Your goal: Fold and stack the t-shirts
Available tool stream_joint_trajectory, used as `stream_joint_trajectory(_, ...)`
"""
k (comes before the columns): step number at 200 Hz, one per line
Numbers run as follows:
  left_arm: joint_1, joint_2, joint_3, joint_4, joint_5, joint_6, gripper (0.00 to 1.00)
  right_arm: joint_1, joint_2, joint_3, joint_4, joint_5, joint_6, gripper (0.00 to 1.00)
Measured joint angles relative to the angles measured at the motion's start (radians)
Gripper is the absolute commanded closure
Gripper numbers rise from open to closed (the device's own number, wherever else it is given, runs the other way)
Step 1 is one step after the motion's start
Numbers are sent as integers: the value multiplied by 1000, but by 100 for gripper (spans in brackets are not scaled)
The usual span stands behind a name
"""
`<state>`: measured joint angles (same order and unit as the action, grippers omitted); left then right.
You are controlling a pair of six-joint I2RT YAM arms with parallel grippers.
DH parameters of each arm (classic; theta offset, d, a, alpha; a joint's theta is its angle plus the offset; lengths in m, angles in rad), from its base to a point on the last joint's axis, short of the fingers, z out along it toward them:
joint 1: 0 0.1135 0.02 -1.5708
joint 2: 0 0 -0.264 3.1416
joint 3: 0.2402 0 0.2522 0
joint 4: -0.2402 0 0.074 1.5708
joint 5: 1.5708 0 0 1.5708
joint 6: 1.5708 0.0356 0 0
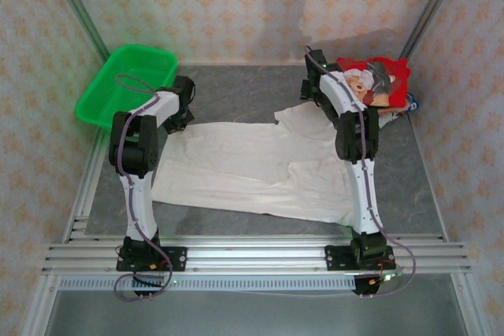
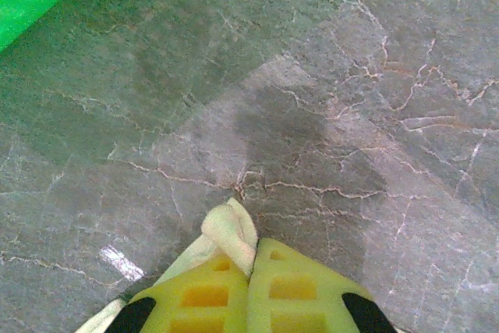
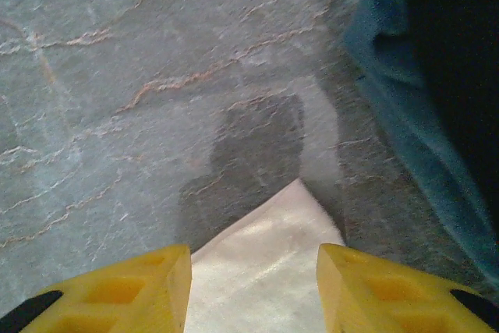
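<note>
You are looking down on a grey, marble-veined tabletop (image 1: 236,88) closed in by walls (image 1: 236,5) papered in a pale floral pattern, with an aluminium rail (image 1: 252,257) along the near edge where both arms are bolted.

The largest thing on the tabletop is the off-white t-shirt (image 1: 252,167), spread flat across the middle between the two arms, its far edge running from the left arm to the right one.

At the far left corner sits a green basket (image 1: 126,84), apart from the shirt. At the far right corner lies a folded pile topped by a red t-shirt (image 1: 378,76) with a teddy-bear print. In the right wrist view, a fold of teal cloth (image 3: 405,115) from that pile's side lies just beside the off-white shirt's corner.

Your left claw (image 2: 249,267) is pressed together, its yellow fingers (image 2: 203,294) meeting and pinching a small bunched corner of the off-white shirt, which pokes out past the tips just above the stone. From above, this claw (image 1: 183,112) is at the shirt's far left corner, near the basket.

Your right claw (image 3: 253,259) is spread, with a pointed corner of the shirt lying flat between its fingers (image 3: 148,278). Whether they touch the cloth, you cannot tell. From above, it (image 1: 315,88) sits at the shirt's far right corner, beside the pile.
</note>
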<state>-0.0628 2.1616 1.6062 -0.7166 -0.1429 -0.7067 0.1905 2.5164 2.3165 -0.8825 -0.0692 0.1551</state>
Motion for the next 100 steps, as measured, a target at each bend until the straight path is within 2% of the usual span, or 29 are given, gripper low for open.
stream_joint_trajectory(64,0,-2,-3,3,1,3,100,-2,66,33,13,31,-8,57)
stream_joint_trajectory(100,0,-3,-3,3,1,20,100,-4,70,42,19,43,0,66)
